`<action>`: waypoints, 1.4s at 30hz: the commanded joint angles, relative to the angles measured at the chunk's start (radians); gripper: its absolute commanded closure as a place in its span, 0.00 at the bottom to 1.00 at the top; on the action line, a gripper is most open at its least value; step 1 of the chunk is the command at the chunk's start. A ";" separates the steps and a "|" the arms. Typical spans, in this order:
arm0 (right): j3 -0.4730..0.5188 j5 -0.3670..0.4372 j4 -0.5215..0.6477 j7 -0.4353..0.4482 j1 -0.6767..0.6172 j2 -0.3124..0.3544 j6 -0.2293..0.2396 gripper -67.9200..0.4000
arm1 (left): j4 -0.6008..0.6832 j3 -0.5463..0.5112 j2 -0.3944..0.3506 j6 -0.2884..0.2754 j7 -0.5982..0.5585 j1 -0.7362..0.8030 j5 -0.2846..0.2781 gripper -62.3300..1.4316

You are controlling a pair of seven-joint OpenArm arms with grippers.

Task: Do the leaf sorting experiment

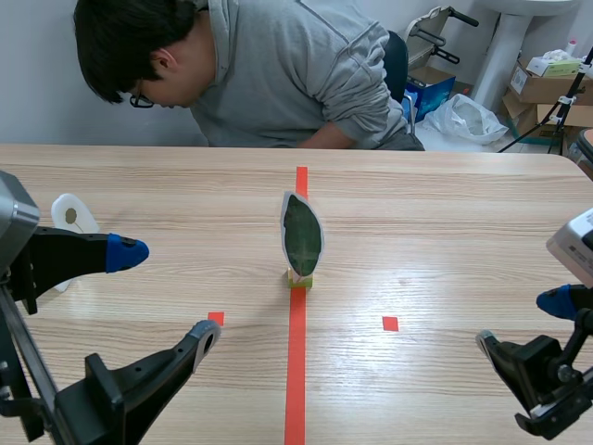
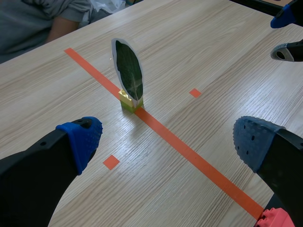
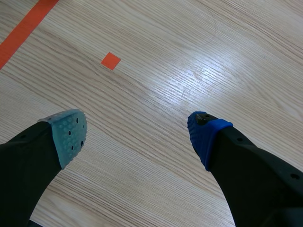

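The leaf cutout point(image 1: 302, 234) stands upright in a small yellow-green block point(image 1: 299, 278) on the long orange-red tape line point(image 1: 296, 371) at the middle of the tabletop point(image 1: 445, 213), ahead of the left tool point(image 2: 165, 142) and well apart from the right tool point(image 3: 136, 134), both released with fingers spread, holding nothing.

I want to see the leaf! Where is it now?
The leaf card stands upright in a small yellow-green holder on the long orange tape line, at the centre of the scene view.
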 commanded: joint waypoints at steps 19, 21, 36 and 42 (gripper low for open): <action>0.008 0.006 0.012 0.018 0.009 0.010 0.001 0.35 | 0.006 -0.005 0.002 -0.002 -0.013 0.000 -0.010 0.05; 0.008 0.006 0.012 0.018 0.009 0.010 0.001 0.35 | 0.006 -0.005 0.002 -0.002 -0.013 0.000 -0.010 0.05; 0.008 0.006 0.012 0.018 0.009 0.010 0.001 0.35 | -0.061 0.003 0.000 -0.002 0.051 -0.112 0.028 0.05; 0.008 0.006 0.012 0.017 0.009 0.010 0.001 0.35 | -0.265 0.112 -0.039 -0.002 0.049 -0.347 0.040 0.05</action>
